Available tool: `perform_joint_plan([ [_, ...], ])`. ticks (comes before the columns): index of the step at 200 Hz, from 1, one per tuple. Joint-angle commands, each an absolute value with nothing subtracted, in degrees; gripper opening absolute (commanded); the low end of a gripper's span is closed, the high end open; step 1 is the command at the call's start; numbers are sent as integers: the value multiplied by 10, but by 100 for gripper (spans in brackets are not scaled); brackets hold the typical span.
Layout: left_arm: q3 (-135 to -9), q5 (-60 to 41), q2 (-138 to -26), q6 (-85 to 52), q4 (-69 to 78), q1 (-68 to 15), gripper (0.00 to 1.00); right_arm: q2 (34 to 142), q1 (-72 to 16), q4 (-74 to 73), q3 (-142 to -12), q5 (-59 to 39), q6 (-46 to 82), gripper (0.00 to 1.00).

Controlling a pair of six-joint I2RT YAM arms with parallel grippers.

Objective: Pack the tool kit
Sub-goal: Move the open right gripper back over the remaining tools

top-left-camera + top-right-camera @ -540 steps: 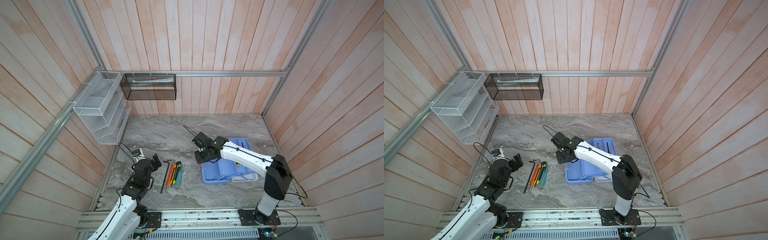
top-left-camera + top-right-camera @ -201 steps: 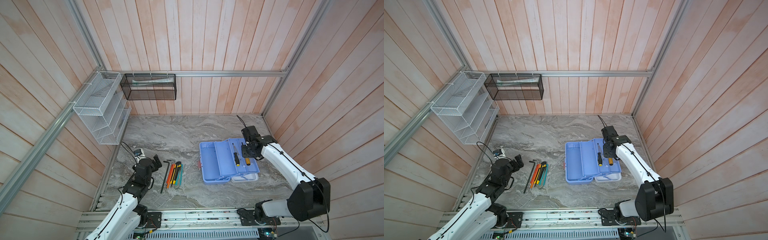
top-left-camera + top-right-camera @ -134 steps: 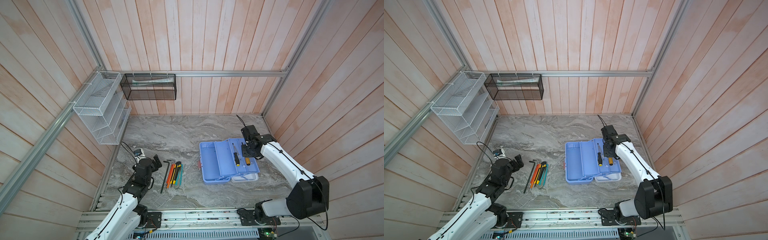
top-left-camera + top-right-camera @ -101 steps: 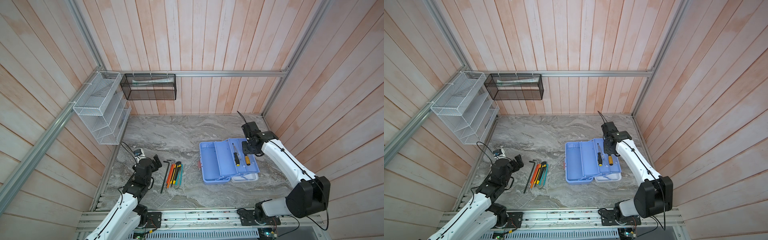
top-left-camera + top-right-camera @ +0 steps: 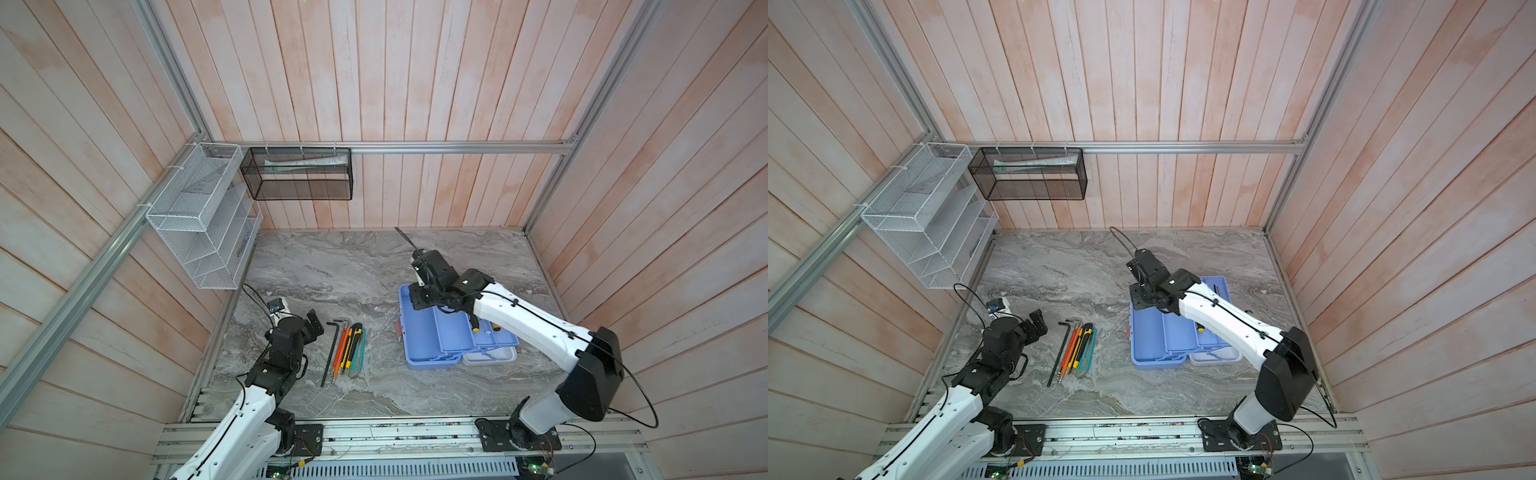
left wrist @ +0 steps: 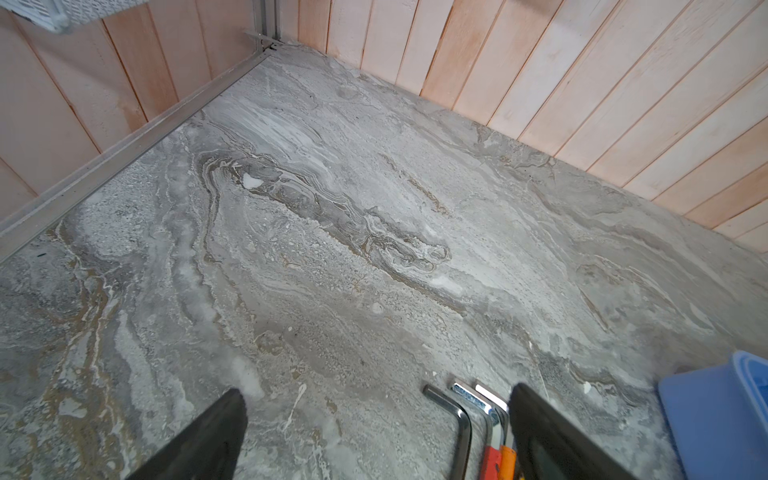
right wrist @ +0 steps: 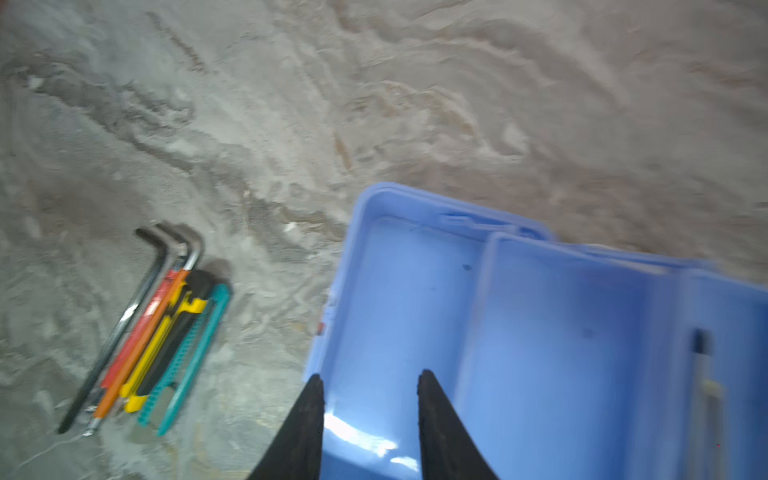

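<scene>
Right pincer [image 7: 370, 374]: black fingers part-spread and empty, hanging over the rim of the box's open base compartment. In a top view [image 5: 419, 297] it sits above the box's far corner.
Left pincer [image 6: 376, 390]: spread wide, pinching nothing, low over the grey marble-patterned tabletop [image 6: 332, 249], just beside the bent ends of the loose tools.
Tool kit: rounded rectangular light blue plastic box [image 5: 428, 345], open with its trays folded out and the white lid [image 5: 498, 356] showing beneath them, on the right arm's side of the table.
Packed: yellow-ended screwdrivers [image 5: 476, 327] in a tray, partly hidden by the right arm.
Loose tools: a touching row between the arms, made up of a black L-shaped steel hex key [image 5: 329, 353], orange and red slim tools [image 5: 340, 353], a yellow-and-black utility knife [image 5: 350, 347] and a teal two-legged tool [image 5: 359, 353].
Handling: probably light and stiff. The hex key is thin, smooth and flat on stone, so it is likely to slip.
Grip: across the narrow width at mid-length. The teal tool on the outside looks like the easiest one to take first.
</scene>
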State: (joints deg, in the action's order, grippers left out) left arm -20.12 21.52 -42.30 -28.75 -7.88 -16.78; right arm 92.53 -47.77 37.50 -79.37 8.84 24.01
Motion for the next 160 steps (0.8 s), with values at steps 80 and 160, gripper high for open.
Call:
perform_joint_plan([
  [80, -198, 220, -403, -292, -83, -163, 100, 1112, -583, 261, -810, -42, 331, 44],
  [160, -196, 219, -396, -291, -83, -163, 100, 1169, -601, 272, -818, -42, 366, 43],
])
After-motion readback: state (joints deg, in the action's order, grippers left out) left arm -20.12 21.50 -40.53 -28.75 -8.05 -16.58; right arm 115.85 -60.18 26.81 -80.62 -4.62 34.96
